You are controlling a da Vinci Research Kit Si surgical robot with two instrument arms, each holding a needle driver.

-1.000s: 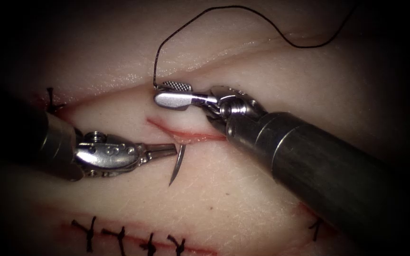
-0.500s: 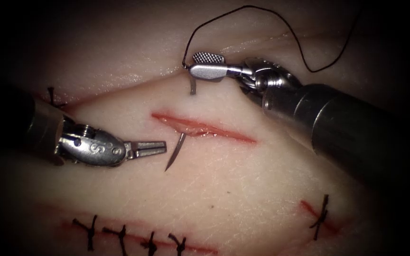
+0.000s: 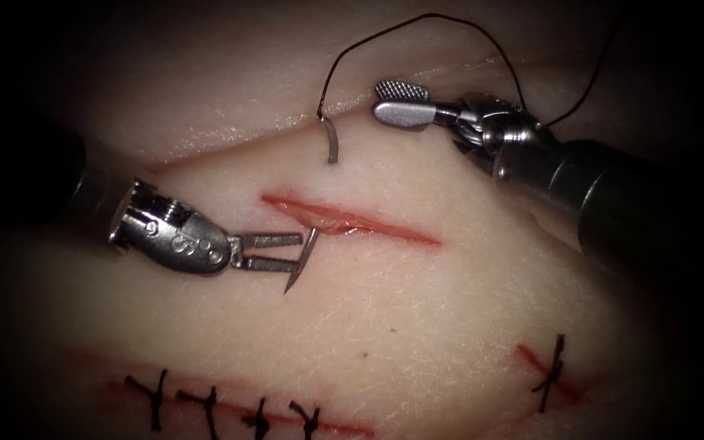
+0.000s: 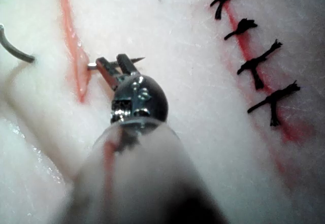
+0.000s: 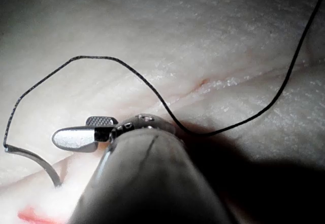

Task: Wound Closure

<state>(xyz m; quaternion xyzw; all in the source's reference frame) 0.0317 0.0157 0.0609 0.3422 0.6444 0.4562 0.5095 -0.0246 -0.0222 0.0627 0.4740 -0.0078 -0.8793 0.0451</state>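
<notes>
Needle [image 3: 300, 262] curved steel, through tissue [image 3: 417, 310]; left tool [image 3: 275, 252] and right tool [image 3: 402, 102] agape, empty.

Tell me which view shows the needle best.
The endoscope view: the needle shows both its thread end above the cut and its tip beside the left end effector, the middle buried in tissue. The left wrist view shows the tip at the open jaws; the right wrist view shows the thread end.
</notes>
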